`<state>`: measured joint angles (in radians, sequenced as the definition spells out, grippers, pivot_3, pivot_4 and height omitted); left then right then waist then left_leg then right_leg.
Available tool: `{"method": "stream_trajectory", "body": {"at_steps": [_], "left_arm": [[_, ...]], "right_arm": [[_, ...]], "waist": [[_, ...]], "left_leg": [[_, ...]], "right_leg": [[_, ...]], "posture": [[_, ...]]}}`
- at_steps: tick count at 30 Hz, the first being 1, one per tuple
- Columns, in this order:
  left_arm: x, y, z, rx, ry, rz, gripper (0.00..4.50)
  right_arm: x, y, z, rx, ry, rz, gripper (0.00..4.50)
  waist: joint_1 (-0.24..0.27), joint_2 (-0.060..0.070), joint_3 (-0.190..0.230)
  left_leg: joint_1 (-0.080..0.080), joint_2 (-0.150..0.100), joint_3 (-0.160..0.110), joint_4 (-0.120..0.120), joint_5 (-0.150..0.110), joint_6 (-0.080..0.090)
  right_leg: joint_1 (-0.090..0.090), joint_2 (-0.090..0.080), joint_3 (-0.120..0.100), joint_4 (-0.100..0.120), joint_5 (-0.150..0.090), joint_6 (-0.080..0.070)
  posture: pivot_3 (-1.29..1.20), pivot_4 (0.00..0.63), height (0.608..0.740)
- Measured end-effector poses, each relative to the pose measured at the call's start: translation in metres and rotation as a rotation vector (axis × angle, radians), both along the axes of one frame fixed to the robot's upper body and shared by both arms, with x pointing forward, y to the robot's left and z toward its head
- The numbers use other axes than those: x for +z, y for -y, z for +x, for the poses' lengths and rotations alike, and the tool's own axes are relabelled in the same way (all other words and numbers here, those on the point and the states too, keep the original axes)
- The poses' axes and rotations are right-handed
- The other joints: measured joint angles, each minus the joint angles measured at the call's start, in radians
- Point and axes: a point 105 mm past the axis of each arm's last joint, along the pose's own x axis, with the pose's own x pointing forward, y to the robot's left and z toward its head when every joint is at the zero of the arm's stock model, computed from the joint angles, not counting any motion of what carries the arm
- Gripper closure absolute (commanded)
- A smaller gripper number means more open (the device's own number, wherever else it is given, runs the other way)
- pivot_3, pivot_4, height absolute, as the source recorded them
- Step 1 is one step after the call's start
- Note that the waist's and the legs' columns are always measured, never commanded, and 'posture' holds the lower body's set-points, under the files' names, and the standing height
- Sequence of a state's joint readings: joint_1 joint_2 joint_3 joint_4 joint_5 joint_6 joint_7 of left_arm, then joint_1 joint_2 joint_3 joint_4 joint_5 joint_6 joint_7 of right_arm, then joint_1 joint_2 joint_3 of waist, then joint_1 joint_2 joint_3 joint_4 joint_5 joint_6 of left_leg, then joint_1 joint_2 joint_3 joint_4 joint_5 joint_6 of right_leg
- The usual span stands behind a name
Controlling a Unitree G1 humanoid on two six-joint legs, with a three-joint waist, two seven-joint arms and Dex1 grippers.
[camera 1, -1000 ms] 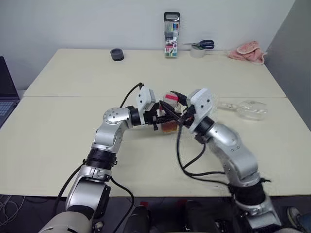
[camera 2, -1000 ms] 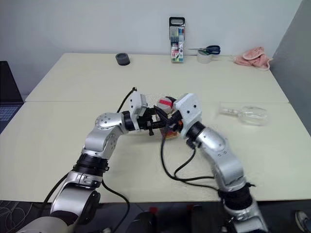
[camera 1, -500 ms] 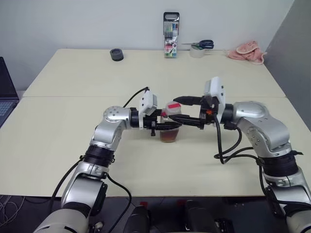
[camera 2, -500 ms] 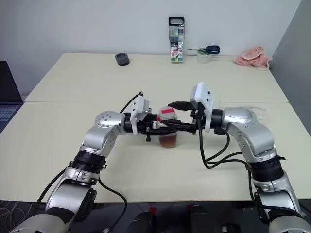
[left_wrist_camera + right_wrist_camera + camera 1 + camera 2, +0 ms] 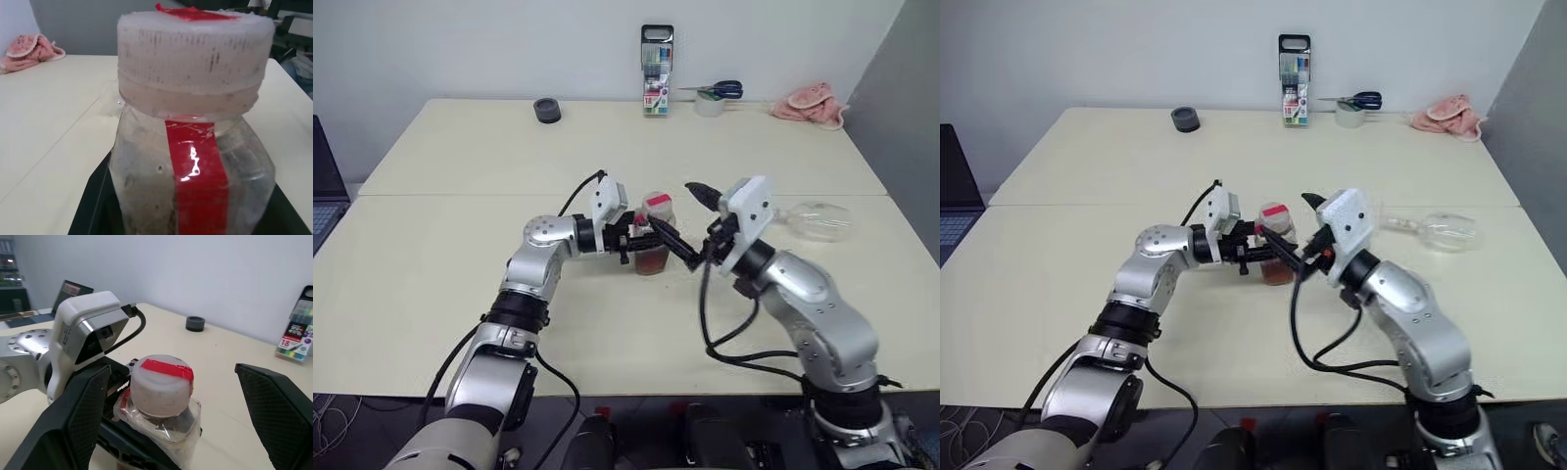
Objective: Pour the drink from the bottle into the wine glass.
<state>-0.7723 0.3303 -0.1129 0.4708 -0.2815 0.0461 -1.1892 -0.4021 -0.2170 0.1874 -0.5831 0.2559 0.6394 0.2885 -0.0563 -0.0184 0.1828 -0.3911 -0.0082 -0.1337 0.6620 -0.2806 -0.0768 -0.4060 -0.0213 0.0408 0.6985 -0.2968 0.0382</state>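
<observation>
Your table (image 5: 450, 294) carries the capped bottle (image 5: 653, 247) upright at centre — left hand (image 5: 641, 242) clamped on it. Right hand (image 5: 697, 225) sits just beside, fingers spread wide. Wine glass (image 5: 813, 219) lies on its side — well right.

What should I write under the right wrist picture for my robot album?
Left gripper holds the capped bottle while the right gripper's open fingers flank its cap.
</observation>
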Motion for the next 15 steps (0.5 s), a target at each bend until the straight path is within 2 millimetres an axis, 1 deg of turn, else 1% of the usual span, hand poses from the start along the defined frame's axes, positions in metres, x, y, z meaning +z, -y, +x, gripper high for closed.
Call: {"method": "stream_trajectory", "body": {"at_steps": [2, 4, 8, 12, 15], "left_arm": [[-0.002, 0.0, 0.001, 0.003, 0.004, 0.007, 2.79], [-0.002, 0.0, 0.001, 0.003, 0.009, 0.01, 2.79], [-0.001, 0.0, 0.0, 0.001, 0.024, 0.01, 2.79], [-0.001, 0.0, 0.0, 0.001, 0.026, 0.012, 2.79], [-0.001, 0.0, 0.0, 0.001, 0.027, 0.011, 2.79]], "right_arm": [[0.002, -0.004, 0.001, -0.02, 0.003, 0.026, 0.17], [0.002, -0.006, 0.004, -0.042, 0.01, 0.017, 0.17], [-0.004, -0.005, 0.012, -0.077, 0.001, -0.009, 0.17], [-0.01, -0.007, 0.016, -0.087, -0.015, -0.027, 0.17], [-0.009, -0.009, 0.015, -0.091, -0.013, -0.013, 0.69]], "waist": [[0.0, 0.0, 0.0], [0.0, 0.0, 0.0], [-0.001, 0.0, 0.0], [-0.001, 0.0, 0.0], [-0.001, 0.0, 0.0]], "left_leg": [[0.0, 0.0, 0.0, 0.0, 0.0, 0.0], [0.0, 0.0, 0.0, 0.0, 0.0, 0.0], [0.0, 0.0, 0.0, 0.0, 0.0, 0.0], [0.0, 0.0, 0.0, 0.0, 0.0, 0.0], [0.0, 0.0, 0.0, 0.0, 0.0, 0.0]], "right_leg": [[0.0, 0.0, 0.0, 0.0, 0.0, 0.0], [0.0, 0.0, 0.0, 0.0, 0.0, 0.0], [0.0, 0.0, 0.0, 0.0, 0.0, 0.0], [0.0, 0.0, 0.0, 0.0, 0.0, 0.0], [0.0, 0.0, 0.0, 0.0, 0.0, 0.0]], "posture": [[0.0, 0.15, 0.74], [0.0, 0.15, 0.74], [0.0, 0.15, 0.74], [0.0, 0.15, 0.74], [0.0, 0.15, 0.74]]}}
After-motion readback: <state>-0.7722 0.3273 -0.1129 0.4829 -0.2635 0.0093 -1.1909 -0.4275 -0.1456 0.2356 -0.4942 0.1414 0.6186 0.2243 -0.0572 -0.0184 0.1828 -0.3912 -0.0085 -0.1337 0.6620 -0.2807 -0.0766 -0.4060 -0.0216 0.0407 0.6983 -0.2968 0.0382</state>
